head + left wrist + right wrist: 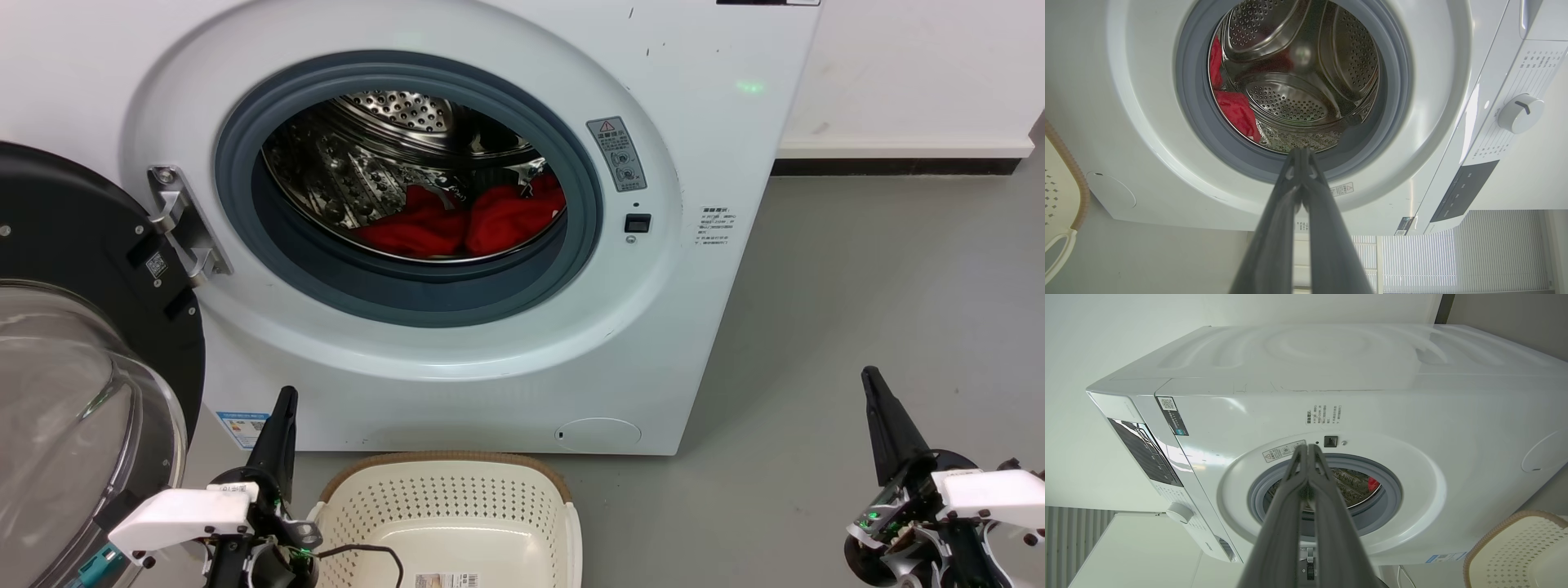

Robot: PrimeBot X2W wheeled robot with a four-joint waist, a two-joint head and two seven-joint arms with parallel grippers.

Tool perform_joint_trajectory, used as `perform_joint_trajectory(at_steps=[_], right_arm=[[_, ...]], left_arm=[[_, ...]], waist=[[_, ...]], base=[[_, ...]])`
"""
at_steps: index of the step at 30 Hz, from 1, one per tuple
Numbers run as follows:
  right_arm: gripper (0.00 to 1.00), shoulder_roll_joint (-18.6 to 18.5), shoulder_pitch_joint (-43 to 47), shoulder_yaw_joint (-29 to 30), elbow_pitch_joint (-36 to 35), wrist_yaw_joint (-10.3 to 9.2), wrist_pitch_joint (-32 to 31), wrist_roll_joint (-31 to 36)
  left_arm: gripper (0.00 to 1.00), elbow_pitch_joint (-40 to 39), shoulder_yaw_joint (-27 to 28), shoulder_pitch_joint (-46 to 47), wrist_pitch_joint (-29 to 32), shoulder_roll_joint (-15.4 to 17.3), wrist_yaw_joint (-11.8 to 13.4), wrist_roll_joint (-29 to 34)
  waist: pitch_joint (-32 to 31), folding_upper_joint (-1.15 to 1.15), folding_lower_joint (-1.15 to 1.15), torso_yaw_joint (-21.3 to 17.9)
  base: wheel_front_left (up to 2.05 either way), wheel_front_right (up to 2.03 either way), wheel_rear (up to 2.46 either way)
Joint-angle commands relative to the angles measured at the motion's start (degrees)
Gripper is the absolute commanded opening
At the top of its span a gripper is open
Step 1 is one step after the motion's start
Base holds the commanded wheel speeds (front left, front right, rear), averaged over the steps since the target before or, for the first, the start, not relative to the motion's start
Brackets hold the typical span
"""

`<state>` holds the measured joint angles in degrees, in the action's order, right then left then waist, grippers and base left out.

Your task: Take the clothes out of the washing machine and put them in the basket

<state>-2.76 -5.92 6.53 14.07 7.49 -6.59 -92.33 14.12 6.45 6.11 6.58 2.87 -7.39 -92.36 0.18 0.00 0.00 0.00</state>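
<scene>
Clothes (465,220) sit low in the steel drum (392,106), above and ahead of both jaws. Left jaws: closed tip to tip, holding nothing. In the left wrist view they aim at the port's lower lip, red fabric just left of their line. Right jaws: also closed and empty, well off to the side of the washing machine (702,343), over the floor (857,286).

Door (90,237) is swung wide open outboard of the left jaws, so the port is unobstructed. Basket (445,459) is on the floor between the two jaws, just beside the left ones, directly under the port. My read: it's placed there so a pulled garment needs only a short drop. No red in it, so unloading hasn't started.

Left arm looks better lined up. Jaws need to open before reaching in and must clear the grey gasket (424,294).
</scene>
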Motion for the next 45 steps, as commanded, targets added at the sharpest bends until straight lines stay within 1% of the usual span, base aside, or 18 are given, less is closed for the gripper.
perform_joint_trajectory(at_steps=[1,23,24,27,36,45], right_arm=[[0.00,-0.2,-0.7,-0.1,0.1,0.00,-0.1,-0.2],[0.00,-0.2,-0.7,-0.1,0.1,0.00,-0.1,-0.2],[1.00,0.0,0.0,0.0,0.0,0.00,0.0,0.0],[1.00,0.2,1.1,0.0,1.4,0.00,0.0,0.0],[1.00,0.2,1.9,-1.3,0.0,0.00,2.7,1.2],[1.00,0.1,2.5,-1.1,0.0,0.00,5.1,6.1]], left_arm=[[0.00,-0.1,0.1,0.3,0.1,0.0,-0.2,-0.1],[0.00,-0.1,0.1,0.3,0.1,0.0,-0.2,-0.1],[1.00,0.0,0.0,0.0,0.0,0.0,0.0,0.0],[1.00,1.4,-0.2,-1.2,0.0,-0.1,0.1,0.0],[1.00,-0.6,-0.9,-2.2,-2.7,-0.1,0.0,1.1],[1.00,-1.5,0.2,-3.0,-5.1,-0.1,0.0,4.5]], waist=[[0.0,0.00,0.00,0.0],[0.0,0.00,0.00,0.0],[0.0,0.00,0.00,0.0],[0.0,0.00,0.00,0.0],[0.1,0.00,0.00,-0.1],[0.1,0.00,0.00,-0.1]], base=[[0.00,0.00,0.00],[0.00,0.00,0.00],[0.00,0.00,0.00],[0.00,0.00,0.00],[0.00,0.00,0.00],[0.00,0.00,0.00]])
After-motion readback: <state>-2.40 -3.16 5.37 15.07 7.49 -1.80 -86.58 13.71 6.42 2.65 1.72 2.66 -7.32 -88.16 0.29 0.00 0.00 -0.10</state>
